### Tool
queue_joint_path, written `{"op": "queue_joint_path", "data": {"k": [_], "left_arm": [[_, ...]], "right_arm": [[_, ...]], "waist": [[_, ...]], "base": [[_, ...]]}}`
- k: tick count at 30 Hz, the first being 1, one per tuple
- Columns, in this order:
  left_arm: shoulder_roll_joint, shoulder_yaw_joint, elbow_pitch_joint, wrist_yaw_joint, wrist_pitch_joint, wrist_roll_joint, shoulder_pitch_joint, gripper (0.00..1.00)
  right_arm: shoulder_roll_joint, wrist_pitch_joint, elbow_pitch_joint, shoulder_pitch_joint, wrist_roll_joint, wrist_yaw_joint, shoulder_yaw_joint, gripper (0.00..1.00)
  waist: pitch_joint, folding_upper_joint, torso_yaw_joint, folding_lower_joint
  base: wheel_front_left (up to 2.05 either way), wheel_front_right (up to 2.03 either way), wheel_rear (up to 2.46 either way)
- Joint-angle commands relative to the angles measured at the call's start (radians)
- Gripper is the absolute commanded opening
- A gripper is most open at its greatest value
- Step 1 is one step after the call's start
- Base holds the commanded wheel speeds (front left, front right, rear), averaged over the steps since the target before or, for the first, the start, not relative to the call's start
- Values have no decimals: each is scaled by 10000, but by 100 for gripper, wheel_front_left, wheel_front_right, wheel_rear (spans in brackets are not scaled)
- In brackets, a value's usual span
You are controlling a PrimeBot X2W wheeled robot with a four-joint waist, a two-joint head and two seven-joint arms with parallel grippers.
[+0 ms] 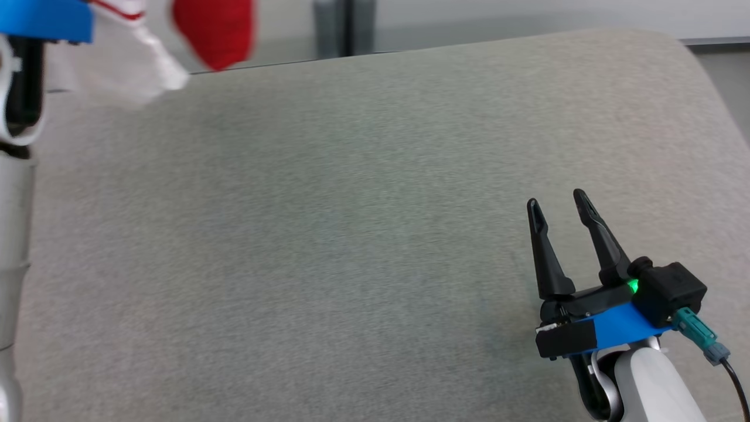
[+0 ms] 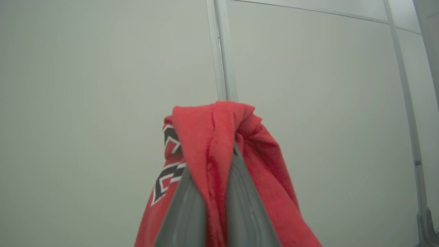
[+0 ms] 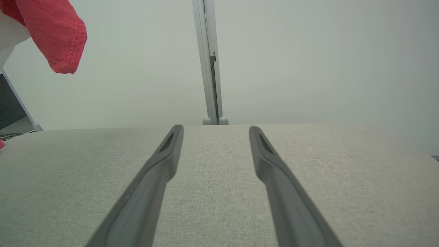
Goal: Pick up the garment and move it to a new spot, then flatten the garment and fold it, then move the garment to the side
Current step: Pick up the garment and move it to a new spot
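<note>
The garment is red and white cloth with a black-and-white print, hanging in the air at the top left of the head view, above the far edge of the grey surface. In the left wrist view my left gripper is shut on the garment, red folds bunched over and between its fingers. A red sleeve end hangs at the upper left of the right wrist view. My right gripper is open low over the surface at the lower right, fingers apart with nothing between them.
The grey fabric-covered surface spans the head view, with rounded corners at the back right. Behind it stands a pale wall with a vertical metal post. My left forearm runs along the left edge.
</note>
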Motion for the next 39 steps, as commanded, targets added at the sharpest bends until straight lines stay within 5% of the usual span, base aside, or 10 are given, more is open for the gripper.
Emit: {"op": "queue_joint_path", "data": {"k": [1, 13, 31, 32, 33, 39], "left_arm": [[-123, -212, -86, -20, 115, -27, -190, 0], [-1046, -2375, 693, -19, 267, -239, 914, 0], [-1930, -5508, 2887, -19, -531, -1004, 4466, 0], [-1990, -5515, 2951, -19, -562, -1042, 4559, 28], [-2061, -5548, 2998, -19, -603, -1084, 4663, 100], [-2359, -5015, 2369, 104, -686, -932, 4924, 100]], "right_arm": [[-44, -36, -5, 122, 124, 4, 53, 100], [-41, -35, -40, -142, 547, 4, 371, 100], [-43, -35, 186, 11, 311, 4, 182, 100], [-44, -35, 195, 12, 318, 4, 197, 100], [-43, -35, 200, 21, 315, 4, 195, 100], [-41, -35, 302, 186, 195, 4, 86, 100]], "waist": [[-247, 1, -448, 1], [-34, 1, -1311, 1], [-121, 1, -782, 1], [-152, 1, -734, 1], [-196, 1, -666, 1], [-586, 1, -258, 1]], "base": [[0, 0, 0], [0, 0, 0], [0, 0, 0], [0, 0, 0], [0, 0, 0], [0, 0, 0]]}}
